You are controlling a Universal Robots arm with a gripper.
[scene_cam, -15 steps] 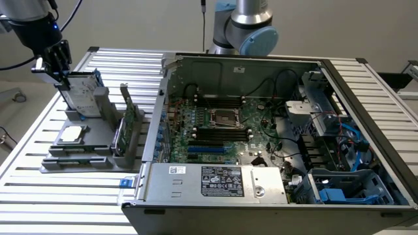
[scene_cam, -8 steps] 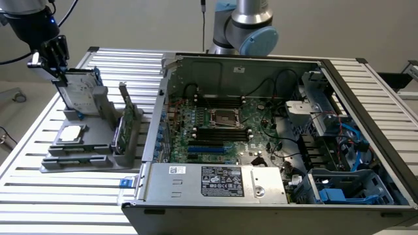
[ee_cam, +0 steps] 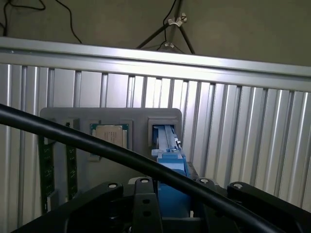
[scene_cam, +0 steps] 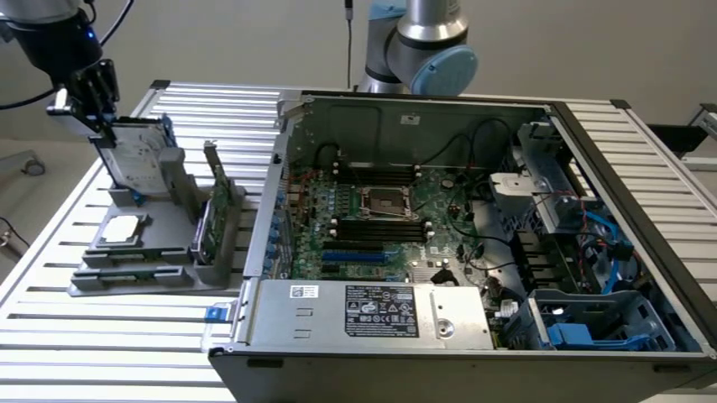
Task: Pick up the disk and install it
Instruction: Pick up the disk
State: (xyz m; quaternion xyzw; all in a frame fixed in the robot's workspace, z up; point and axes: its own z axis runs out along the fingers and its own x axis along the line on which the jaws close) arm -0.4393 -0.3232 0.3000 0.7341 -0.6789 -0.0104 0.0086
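Observation:
The disk [scene_cam: 134,159], silver-grey with a white label and a blue carrier, stands tilted in the rear slot of the grey holder [scene_cam: 146,273] at the exterior view's left. My gripper [scene_cam: 99,126] is at the disk's upper end, its fingers closed on either side of that edge. The disk's lower end is still down at the holder. In the wrist view the blue carrier edge of the disk [ee_cam: 170,162] runs from the holder's slot up into my gripper [ee_cam: 170,196].
A small square chip [scene_cam: 121,228] and a green circuit card [scene_cam: 213,218] also sit in the holder. The open computer case [scene_cam: 448,126] lies at the exterior view's right, with blue drive bays [scene_cam: 572,332] in its near corner. A black cable [ee_cam: 73,138] crosses the wrist view.

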